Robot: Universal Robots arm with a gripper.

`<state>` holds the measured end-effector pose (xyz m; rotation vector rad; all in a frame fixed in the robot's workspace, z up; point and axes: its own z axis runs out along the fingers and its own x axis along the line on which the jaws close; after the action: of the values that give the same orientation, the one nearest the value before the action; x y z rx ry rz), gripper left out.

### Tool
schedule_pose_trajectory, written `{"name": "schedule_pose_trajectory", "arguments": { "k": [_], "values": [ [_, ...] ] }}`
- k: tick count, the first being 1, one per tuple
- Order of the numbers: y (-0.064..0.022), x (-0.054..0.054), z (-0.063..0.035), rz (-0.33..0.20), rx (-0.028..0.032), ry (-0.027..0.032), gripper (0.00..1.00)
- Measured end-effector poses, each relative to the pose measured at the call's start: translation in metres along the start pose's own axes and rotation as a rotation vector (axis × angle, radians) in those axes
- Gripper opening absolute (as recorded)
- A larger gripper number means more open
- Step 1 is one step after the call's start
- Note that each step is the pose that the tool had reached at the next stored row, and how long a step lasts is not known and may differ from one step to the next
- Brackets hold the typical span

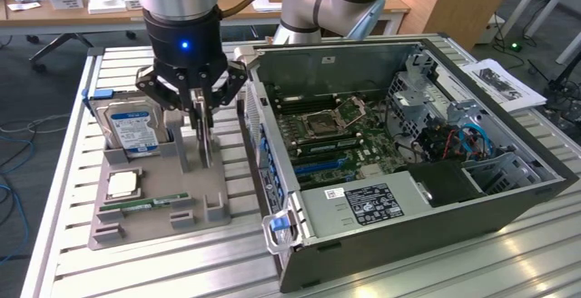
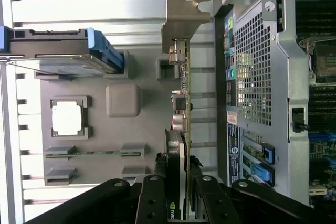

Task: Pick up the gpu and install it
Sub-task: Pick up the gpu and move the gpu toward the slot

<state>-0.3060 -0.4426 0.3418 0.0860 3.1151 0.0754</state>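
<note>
The gpu [image 1: 208, 150] [image 2: 185, 103] is a thin dark card that is held on edge above the grey holder tray [image 1: 154, 220] [image 2: 147, 124], just outside the computer case. Its pale metal bracket [image 2: 181, 19] points away from the wrist. My gripper [image 1: 203, 118] [image 2: 178, 203] has come down over the card from above. The black fingers [image 2: 153, 198] press against both faces, so it is shut on the gpu. The card's lower edge is now clear of the tray's posts.
The tray also carries a silver hard drive with a blue label [image 1: 135, 128] [image 2: 68, 59], a processor [image 1: 122, 184] [image 2: 68, 118] and a green memory stick [image 1: 145, 203] [image 2: 94, 154]. The open computer case [image 1: 508, 175] [image 2: 257, 77] with its motherboard [image 1: 336, 135] lies close beside the tray.
</note>
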Motion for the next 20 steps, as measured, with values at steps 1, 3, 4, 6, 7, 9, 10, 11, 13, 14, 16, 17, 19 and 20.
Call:
{"name": "schedule_pose_trajectory", "arguments": {
  "k": [1,3,4,6,7,9,10,11,13,14,16,17,19,20],
  "values": [
    [0.0,0.0,-0.001,0.0,0.0,0.0,0.27],
    [0.0002,0.0,-0.0029,0.0,0.0,0.0,0.27],
    [0.0002,0.0,-0.0037,0.0,0.0,0.0,0.27],
    [0.0003,0.0,-0.0054,0.0,0.0,0.0,0.27],
    [0.0003,0.0,-0.0062,0.0,0.0,0.0,0.27],
    [0.0004,0.0,-0.0076,0.0,-0.0001,0.0,0.27],
    [0.0004,0.0,-0.0084,0.0,0.0,0.0,0.27],
    [0.0004,0.0,-0.0091,0.0,-0.0001,0.0,0.27],
    [0.0005,0.0,-0.0106,0.0,0.0,0.0,0.27],
    [0.0006,0.0,-0.0113,0.0,0.0,0.0,0.27],
    [0.0006,0.0,-0.0129,0.0,0.0,0.0,0.27],
    [0.0007,0.0,-0.0139,0.0,0.0,0.0001,0.27],
    [0.0008,0.0,-0.0157,0.0,0.0,0.0,0.27],
    [0.0008,0.0,-0.0167,0.0,0.0,0.0,0.27]
  ]
}}
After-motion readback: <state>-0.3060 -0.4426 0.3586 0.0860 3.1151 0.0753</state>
